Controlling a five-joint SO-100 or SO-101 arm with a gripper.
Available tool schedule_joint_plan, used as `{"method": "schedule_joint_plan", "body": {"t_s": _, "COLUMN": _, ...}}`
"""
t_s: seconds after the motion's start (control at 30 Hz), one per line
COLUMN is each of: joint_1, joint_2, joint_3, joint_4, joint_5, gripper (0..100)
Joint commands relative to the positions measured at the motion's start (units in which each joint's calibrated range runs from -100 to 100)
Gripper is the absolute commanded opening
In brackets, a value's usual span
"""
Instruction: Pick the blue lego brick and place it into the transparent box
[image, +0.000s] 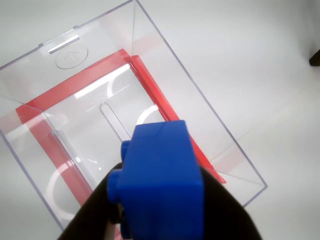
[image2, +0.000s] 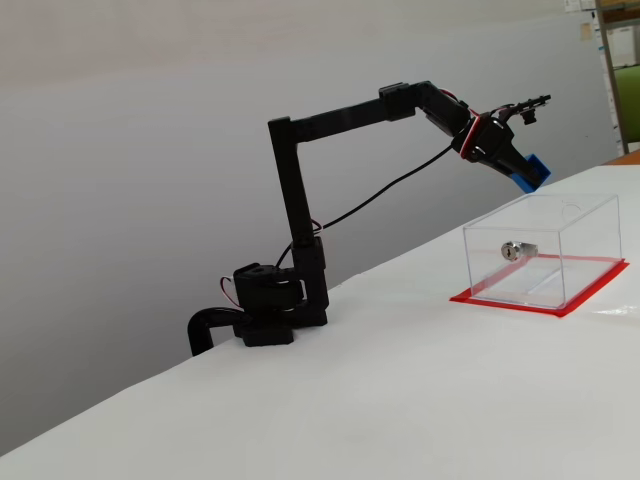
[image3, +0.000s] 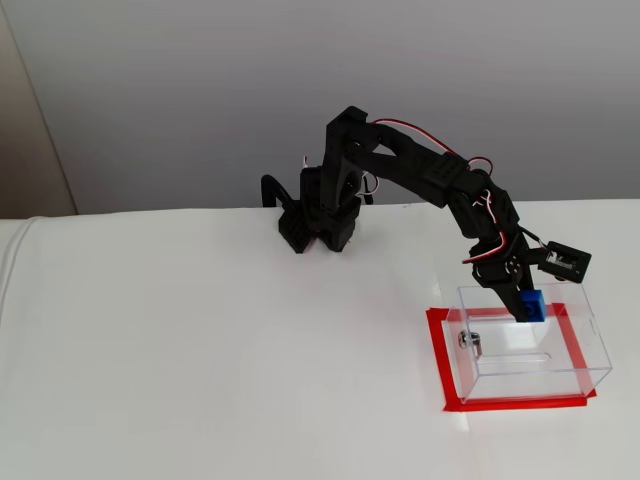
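Note:
The blue lego brick (image: 161, 182) fills the lower middle of the wrist view, held between my black fingers (image: 227, 210). My gripper (image2: 528, 172) is shut on the brick (image2: 532, 170) and holds it in the air above the open top of the transparent box (image2: 545, 250). In a fixed view from above, the brick (image3: 530, 305) hangs over the box's (image3: 530, 345) far wall. The box stands on a red tape outline (image3: 510, 402) with a silver lock cylinder (image2: 518, 250) on its wall. The inside of the box (image: 100, 115) shows no object.
The arm's base (image2: 265, 310) is clamped at the far edge of the white table (image2: 400, 400). The table's edge runs behind the base. A shelf (image2: 620, 70) stands at the far right in a fixed view.

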Motion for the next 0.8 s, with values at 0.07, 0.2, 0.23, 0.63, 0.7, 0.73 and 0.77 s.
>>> {"method": "schedule_joint_plan", "body": {"t_s": 0.07, "joint_1": -0.1, "joint_2": -0.6, "joint_3": -3.93, "joint_4": -0.17, "joint_5": -0.2, "gripper": 7}}
{"method": "schedule_joint_plan", "body": {"t_s": 0.2, "joint_1": -0.1, "joint_2": -0.6, "joint_3": -3.84, "joint_4": -0.17, "joint_5": -0.15, "gripper": 14}}
{"method": "schedule_joint_plan", "body": {"t_s": 0.23, "joint_1": -0.1, "joint_2": -0.77, "joint_3": -3.84, "joint_4": -0.17, "joint_5": -0.15, "gripper": 14}}
{"method": "schedule_joint_plan", "body": {"t_s": 0.63, "joint_1": -0.1, "joint_2": -0.77, "joint_3": -3.75, "joint_4": -0.69, "joint_5": -0.15, "gripper": 13}}
{"method": "schedule_joint_plan", "body": {"t_s": 0.7, "joint_1": -0.1, "joint_2": -0.77, "joint_3": -3.75, "joint_4": -0.69, "joint_5": -0.15, "gripper": 13}}
{"method": "schedule_joint_plan", "body": {"t_s": 0.73, "joint_1": -0.1, "joint_2": -0.77, "joint_3": -3.75, "joint_4": -0.69, "joint_5": -0.15, "gripper": 13}}
{"method": "schedule_joint_plan", "body": {"t_s": 0.77, "joint_1": -0.1, "joint_2": -0.77, "joint_3": -3.75, "joint_4": -0.69, "joint_5": -0.15, "gripper": 13}}
